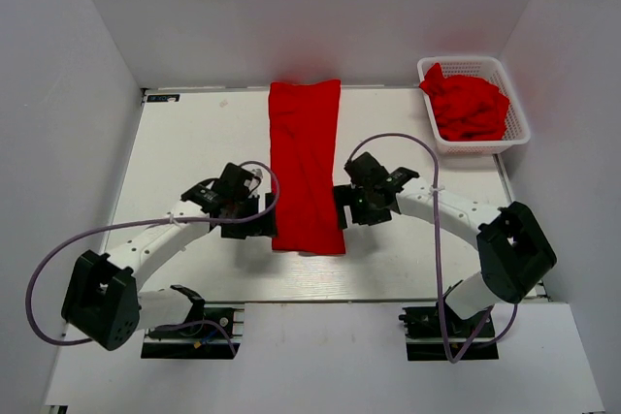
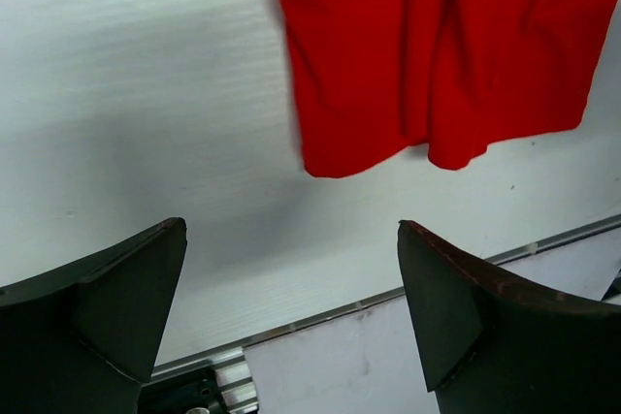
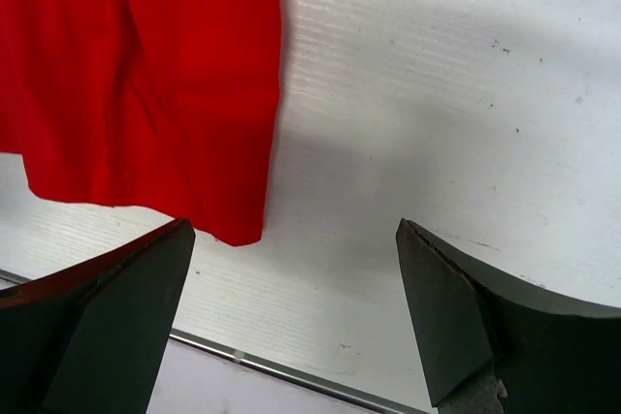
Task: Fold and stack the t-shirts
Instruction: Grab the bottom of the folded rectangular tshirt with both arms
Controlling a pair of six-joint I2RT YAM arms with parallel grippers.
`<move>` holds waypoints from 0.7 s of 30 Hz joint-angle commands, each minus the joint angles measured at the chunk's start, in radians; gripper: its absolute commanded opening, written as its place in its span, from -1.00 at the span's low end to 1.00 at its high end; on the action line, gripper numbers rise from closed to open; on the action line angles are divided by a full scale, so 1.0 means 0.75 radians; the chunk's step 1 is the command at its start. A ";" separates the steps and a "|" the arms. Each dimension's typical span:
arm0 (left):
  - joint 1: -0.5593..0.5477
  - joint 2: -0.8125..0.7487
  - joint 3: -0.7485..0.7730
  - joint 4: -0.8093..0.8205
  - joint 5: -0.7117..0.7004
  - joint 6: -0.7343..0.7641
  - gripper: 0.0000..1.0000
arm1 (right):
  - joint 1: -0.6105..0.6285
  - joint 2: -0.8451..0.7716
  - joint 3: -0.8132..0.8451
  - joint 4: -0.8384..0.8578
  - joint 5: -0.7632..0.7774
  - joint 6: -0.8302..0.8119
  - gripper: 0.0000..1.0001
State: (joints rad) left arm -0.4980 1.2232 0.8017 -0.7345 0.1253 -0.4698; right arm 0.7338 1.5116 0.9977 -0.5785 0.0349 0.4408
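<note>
One red t-shirt [image 1: 306, 164] lies folded into a long narrow strip down the middle of the table. Its near end shows in the left wrist view [image 2: 437, 46] and in the right wrist view [image 3: 146, 75]. More red t-shirts [image 1: 469, 104] are heaped in the basket. My left gripper [image 1: 254, 217] is open and empty just left of the strip's near end; in its own view [image 2: 291, 307] it hangs over bare table. My right gripper [image 1: 349, 208] is open and empty just right of the strip, and shows in its own view [image 3: 296, 312].
A white lattice basket [image 1: 519, 123] stands at the far right corner of the table. The table's near edge rail [image 2: 369, 302] runs close below both grippers; it also shows in the right wrist view [image 3: 291, 375]. White walls enclose the left, back and right.
</note>
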 commanded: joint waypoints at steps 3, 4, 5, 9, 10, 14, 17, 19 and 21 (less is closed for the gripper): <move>-0.121 0.060 0.000 0.080 -0.067 -0.065 1.00 | 0.058 -0.054 -0.021 0.062 0.137 0.138 0.81; -0.136 0.079 0.001 0.079 -0.101 -0.049 1.00 | 0.067 -0.054 -0.025 0.072 0.154 0.144 0.81; -0.136 0.121 0.023 0.067 -0.152 -0.049 1.00 | 0.087 -0.044 -0.025 0.088 0.182 0.153 0.81; -0.176 0.165 -0.003 0.104 -0.159 -0.022 1.00 | 0.140 0.032 0.009 0.053 0.262 0.191 0.81; -0.177 0.179 -0.034 0.153 -0.147 -0.010 1.00 | 0.151 0.044 0.001 0.066 0.272 0.198 0.81; -0.203 0.179 -0.064 0.186 -0.161 -0.010 1.00 | 0.206 0.083 -0.015 0.074 0.311 0.204 0.81; -0.203 0.110 -0.132 0.286 -0.161 -0.026 0.95 | 0.234 0.101 -0.034 0.125 0.334 0.202 0.79; -0.203 0.110 -0.132 0.298 -0.196 -0.026 0.94 | 0.249 0.128 -0.017 0.113 0.381 0.208 0.79; -0.203 0.136 -0.132 0.327 -0.210 -0.026 0.94 | 0.253 0.148 -0.023 0.151 0.373 0.183 0.79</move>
State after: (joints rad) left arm -0.6456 1.3445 0.7025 -0.5648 0.0059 -0.4877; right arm 0.9138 1.5997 0.9737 -0.5133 0.2642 0.5735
